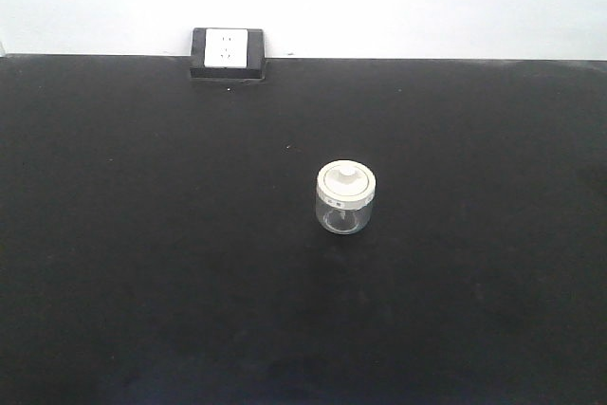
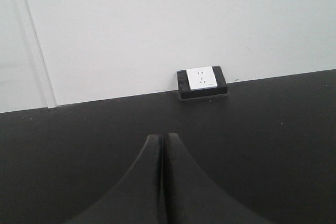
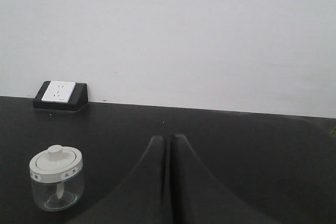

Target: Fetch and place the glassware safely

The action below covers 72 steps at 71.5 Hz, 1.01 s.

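Glassware under inspection: one small clear jar [image 1: 346, 199] with a cream-white knobbed lid [image 1: 347, 182], standing upright and alone on the black table [image 1: 142, 263].

Front view: the jar sits a little right of the table's middle, well apart from the wall socket box [image 1: 227, 53] at the far edge. No arm or gripper appears in this view, so neither is near the jar. The lid looks seated square on the rim.

Left wrist view: the left gripper [image 2: 161, 139] shows its two dark fingers pressed together, tip to tip, with nothing between them. It faces the socket box and the white wall [image 2: 157, 24]. The jar is not in this view.

Right wrist view: the right gripper [image 3: 169, 139] likewise has its fingers together and holds nothing. The jar stands ahead and to the left of the fingertips, clear of them. Small marks show on the lid rim, and what may be a small spoon hangs inside the glass.

Assessment: the fetch has not begun. The right arm appears the better placed. Recommended practice: part the fingers fully before closing in, line up on the glass body below the lid rather than on the lid or knob, which may lift off, and approach level so a fingertip does not nudge the jar. Glass on a smooth surface may slide or tip; close gently and lift straight.
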{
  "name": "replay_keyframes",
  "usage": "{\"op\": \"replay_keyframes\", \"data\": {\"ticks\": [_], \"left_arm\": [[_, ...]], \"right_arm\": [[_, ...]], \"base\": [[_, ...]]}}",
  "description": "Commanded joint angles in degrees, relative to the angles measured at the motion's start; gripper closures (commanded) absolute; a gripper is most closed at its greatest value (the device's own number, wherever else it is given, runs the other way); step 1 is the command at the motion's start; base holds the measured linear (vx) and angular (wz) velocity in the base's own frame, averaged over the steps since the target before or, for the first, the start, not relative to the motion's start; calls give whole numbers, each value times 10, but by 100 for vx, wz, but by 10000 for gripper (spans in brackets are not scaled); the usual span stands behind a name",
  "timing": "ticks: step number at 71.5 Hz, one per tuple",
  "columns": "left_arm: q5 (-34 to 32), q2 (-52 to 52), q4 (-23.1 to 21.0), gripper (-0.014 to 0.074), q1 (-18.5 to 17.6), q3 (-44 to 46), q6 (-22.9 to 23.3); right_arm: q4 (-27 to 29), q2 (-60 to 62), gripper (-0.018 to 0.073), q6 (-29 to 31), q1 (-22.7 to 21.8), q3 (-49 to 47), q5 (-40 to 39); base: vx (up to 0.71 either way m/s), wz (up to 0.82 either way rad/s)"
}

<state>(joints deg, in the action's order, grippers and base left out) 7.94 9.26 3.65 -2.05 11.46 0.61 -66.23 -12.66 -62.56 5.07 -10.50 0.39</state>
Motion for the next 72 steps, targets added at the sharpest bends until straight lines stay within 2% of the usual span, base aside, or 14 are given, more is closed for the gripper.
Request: {"op": "replay_keyframes", "data": {"ticks": [1,23,52,64,72], "left_arm": [[-40,7,-3,603,0,17,5],[-40,6,-3,603,0,17,5],[-6,-27,-5,603,0,16,5],[-5,-56,-52,603,0,-6,5],[-1,-79,-53,603,0,-24,5]], "right_arm": [[-3,-5,563,3,-2,-16,-13],[-3,-5,563,3,-2,-16,-13],[-3,-5,563,3,-2,-16,-13],[-3,-5,563,3,-2,-16,-10],[-3,-5,563,3,-2,-16,-11]], "base": [[0,0],[0,0],[0,0],[0,0],[0,0]]}}
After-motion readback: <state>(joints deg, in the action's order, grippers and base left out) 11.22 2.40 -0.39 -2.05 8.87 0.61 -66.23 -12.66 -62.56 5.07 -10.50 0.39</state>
